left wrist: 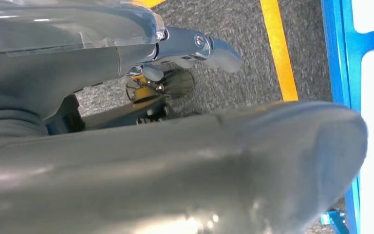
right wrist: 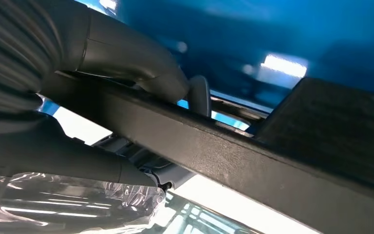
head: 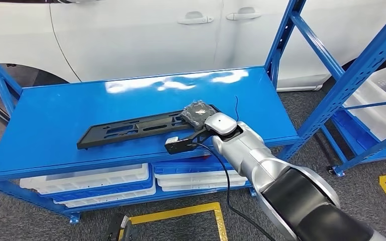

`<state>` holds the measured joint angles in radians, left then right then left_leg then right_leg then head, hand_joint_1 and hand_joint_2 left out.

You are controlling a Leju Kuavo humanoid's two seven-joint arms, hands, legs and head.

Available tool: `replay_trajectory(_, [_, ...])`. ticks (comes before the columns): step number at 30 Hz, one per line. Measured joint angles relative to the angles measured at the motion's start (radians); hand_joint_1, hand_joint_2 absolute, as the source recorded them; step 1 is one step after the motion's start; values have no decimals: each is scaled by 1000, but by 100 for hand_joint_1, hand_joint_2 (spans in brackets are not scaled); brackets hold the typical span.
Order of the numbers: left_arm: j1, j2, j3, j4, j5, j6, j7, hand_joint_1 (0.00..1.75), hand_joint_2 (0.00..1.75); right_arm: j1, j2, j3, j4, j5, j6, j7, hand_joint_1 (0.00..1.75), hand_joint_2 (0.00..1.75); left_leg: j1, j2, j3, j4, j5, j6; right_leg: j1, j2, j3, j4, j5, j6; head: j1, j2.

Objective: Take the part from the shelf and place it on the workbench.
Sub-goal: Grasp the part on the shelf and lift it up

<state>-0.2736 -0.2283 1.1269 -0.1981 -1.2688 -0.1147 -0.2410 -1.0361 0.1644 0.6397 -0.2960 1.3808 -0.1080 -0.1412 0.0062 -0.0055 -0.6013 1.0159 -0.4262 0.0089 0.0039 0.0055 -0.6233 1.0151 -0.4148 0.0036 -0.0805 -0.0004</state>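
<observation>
A long, flat black part (head: 130, 128) lies along the front of the blue shelf top (head: 50, 115). My right hand (head: 198, 114) is at the part's right end and grips it there. In the right wrist view the thumb (right wrist: 126, 58) lies over the black bar of the part (right wrist: 214, 146) and darker fingers (right wrist: 78, 163) curl under it. My left hand (left wrist: 199, 170) hangs over the grey floor with its thick thumb and a finger spread apart, holding nothing.
A white car (head: 156, 30) stands close behind the shelf. White bins (head: 90, 181) sit on the lower level. A second blue rack (head: 362, 75) rises at the right. Yellow tape (head: 181, 213) marks the carpet. A black cable (head: 228, 186) hangs from my right wrist.
</observation>
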Motion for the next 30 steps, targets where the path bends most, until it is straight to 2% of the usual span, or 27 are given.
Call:
replay_trajectory(2, [0,0,0,0,0,0,0,0,0,0,0,0,-1,-7,-3,-3,175,175,0,0,1,-1,-2,-10,-3,-1,3,-7,4,-10,0,0])
replay_trajectory(4, [0,0,0,0,0,0,-1,0,0,-1,0,-2,-3,-24,-7,-10,175,175,0,0,-14,38,-32,-19,-9,-3,10,-18,9,-21,0,0])
replay_trajectory(5, [0,0,0,0,0,0,-1,0,0,0,0,-4,-4,-39,-10,-20,175,175,2,0,-37,91,-62,-22,-10,-4,13,-21,10,-25,0,0])
replay_trajectory(7, [1,0,0,0,0,0,0,0,0,1,0,-19,-6,-89,-18,-52,175,175,5,1,-102,231,-123,-29,-9,-4,12,-20,10,-29,0,0])
replay_trajectory(8, [3,0,0,0,1,0,0,0,0,1,0,-32,-9,-125,-21,-78,175,175,6,1,-126,279,-134,-31,-8,-3,11,-18,9,-29,0,0])
replay_trajectory(9, [4,1,0,0,2,1,1,0,0,-1,1,-50,-16,-164,-20,-105,175,175,7,1,-133,289,-126,-33,-8,-3,11,-16,8,-29,0,0])
replay_trajectory(10, [4,1,0,0,4,1,2,0,0,-5,1,-71,-26,-204,-16,-133,175,175,8,1,-120,257,-99,-33,-8,-2,11,-13,6,-28,0,0])
replay_trajectory(12, [4,1,0,0,8,4,8,0,87,-26,3,-124,-59,-313,20,-201,175,175,9,1,-58,123,-31,-32,-7,1,9,-2,-1,-21,0,0])
replay_trajectory(14, [5,2,0,0,7,9,17,0,175,-54,4,-189,-110,-466,102,-281,175,175,7,0,-18,32,-2,-25,-4,2,2,11,-7,-12,0,0])
replay_trajectory(17, [10,3,0,0,2,16,17,0,175,-82,5,-288,-236,-727,289,-342,175,175,6,-2,-20,23,-1,-5,-3,1,-6,15,-8,2,0,0])
replay_trajectory(19, [11,3,0,0,2,15,7,0,175,-88,3,-334,-332,-883,402,-332,175,175,8,-3,-19,18,3,7,-5,0,-20,49,-34,12,0,0])
replay_trajectory(20, [12,3,0,0,4,14,2,0,175,-87,1,-349,-376,-947,442,-326,175,175,10,-2,-18,16,4,12,-7,-1,-39,95,-62,18,0,0])
replay_trajectory(22, [14,4,0,0,7,13,-6,0,175,-78,-4,-368,-450,-1021,482,-317,175,175,9,-1,-19,16,4,16,-9,-1,-102,232,-125,24,0,0])
replay_trajectory(23, [16,4,0,0,9,13,-7,0,175,-70,-7,-374,-480,-1036,488,-313,175,175,8,-1,-19,16,4,16,-10,-1,-129,287,-141,26,0,0])
replay_trajectory(24, [17,4,0,0,9,13,-9,0,175,-62,-9,-378,-505,-1043,491,-310,175,175,8,-1,-18,16,3,16,-10,-1,-140,309,-140,25,0,0])
replay_trajectory(25, [17,4,0,0,9,13,-9,0,175,-55,-11,-381,-526,-1045,491,-307,175,175,7,-1,-17,16,3,16,-9,-1,-129,286,-119,22,0,0])
replay_trajectory(27, [18,4,0,0,10,13,-11,0,175,-48,-14,-387,-562,-1046,491,-302,175,175,3,-2,-16,16,3,16,-5,-1,-61,143,-51,8,0,0])
replay_trajectory(28, [17,3,0,0,10,12,-13,0,175,-47,-16,-389,-576,-1050,492,-302,175,175,1,-2,-17,16,3,14,-2,-3,-29,74,-26,1,0,0])
replay_trajectory(29, [17,3,0,1,10,8,-19,0,175,-45,-16,-390,-588,-1066,499,-302,175,175,0,-1,-18,16,3,11,3,-4,-8,28,-12,-4,0,0])
replay_trajectory(30, [17,3,0,1,10,3,-29,0,131,-41,-18,-390,-601,-1100,516,-300,175,175,1,0,-20,15,3,6,7,-6,-1,9,-10,-8,0,0])
